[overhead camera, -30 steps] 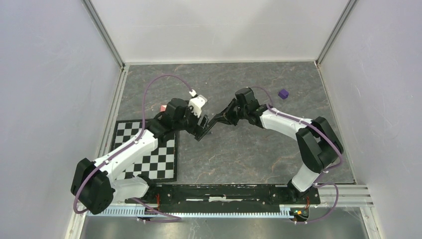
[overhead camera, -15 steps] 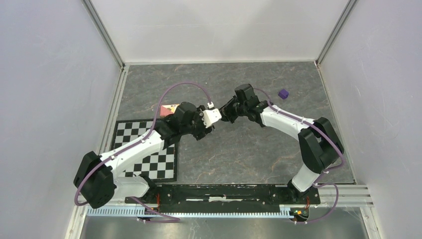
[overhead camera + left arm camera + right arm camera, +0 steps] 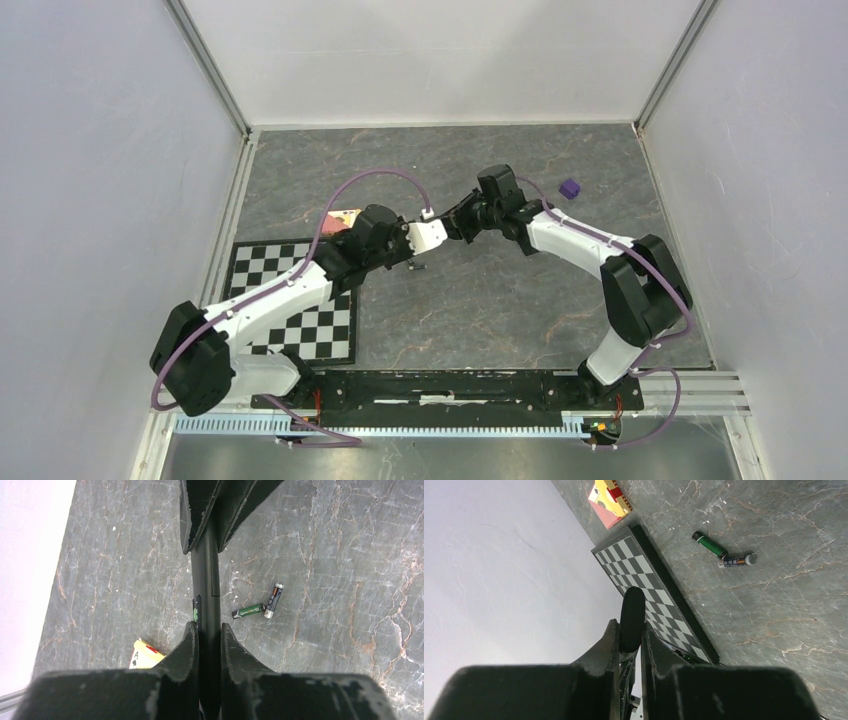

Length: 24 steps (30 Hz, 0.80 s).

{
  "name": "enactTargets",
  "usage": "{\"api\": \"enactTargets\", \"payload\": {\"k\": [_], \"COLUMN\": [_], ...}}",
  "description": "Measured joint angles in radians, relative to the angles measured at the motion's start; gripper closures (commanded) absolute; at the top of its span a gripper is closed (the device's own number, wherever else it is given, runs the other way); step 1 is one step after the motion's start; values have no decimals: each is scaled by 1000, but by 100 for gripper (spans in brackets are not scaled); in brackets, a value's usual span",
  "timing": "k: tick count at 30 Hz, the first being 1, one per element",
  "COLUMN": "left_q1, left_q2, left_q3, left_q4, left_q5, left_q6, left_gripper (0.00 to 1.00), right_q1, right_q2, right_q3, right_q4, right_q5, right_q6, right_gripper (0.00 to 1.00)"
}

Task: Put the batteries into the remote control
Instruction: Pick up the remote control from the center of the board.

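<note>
Left gripper [image 3: 209, 630] has just snapped shut on the remote control [image 3: 205, 575]. A second ago its jaws stood wide, off to one side of the bar. Right gripper [image 3: 629, 630] is clamped on the far end, same as before.

You now hold the remote clear of the table [image 3: 350, 555] between both arms, one on each end, with the middle span bare.

The batteries are untouched. Green cell [image 3: 248, 611] and dark cell [image 3: 273, 600] with an orange band lie on the stone with their ends meeting in a shallow V, right of the remote in the left wrist view.

Cannot tell whether the bay cover is on or off.

Reading: this looks like a handover or regrip, not loading yet. You will need one gripper freed before any cell gets picked up.
</note>
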Motion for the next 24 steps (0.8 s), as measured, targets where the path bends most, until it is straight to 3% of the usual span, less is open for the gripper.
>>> {"api": "enactTargets", "payload": {"k": [2, 4, 6, 10, 17, 24], "left_q1": [-2, -3, -2, 6, 34, 77], "left_q2": [10, 21, 34, 59, 79, 173], "left_q3": [3, 9, 12, 45, 142, 390], "left_q4": [8, 0, -20, -68, -174, -425], "left_q5": [-4, 1, 14, 61, 323, 628], "left_q6": [0, 0, -3, -47, -213, -275], "left_gripper": [98, 98, 98, 98, 98, 98], "right_q1": [-7, -15, -27, -66, -221, -210], "right_q2": [0, 0, 0, -29, -261, -345], "right_q3": [0, 4, 13, -5, -300, -344], "right_q4": [1, 1, 12, 76, 447, 650], "right_q5": [-5, -23, -38, -76, -207, -507], "right_q6": [-8, -51, -107, -300, -608, -908], "right_gripper": [37, 23, 17, 14, 12, 10]}}
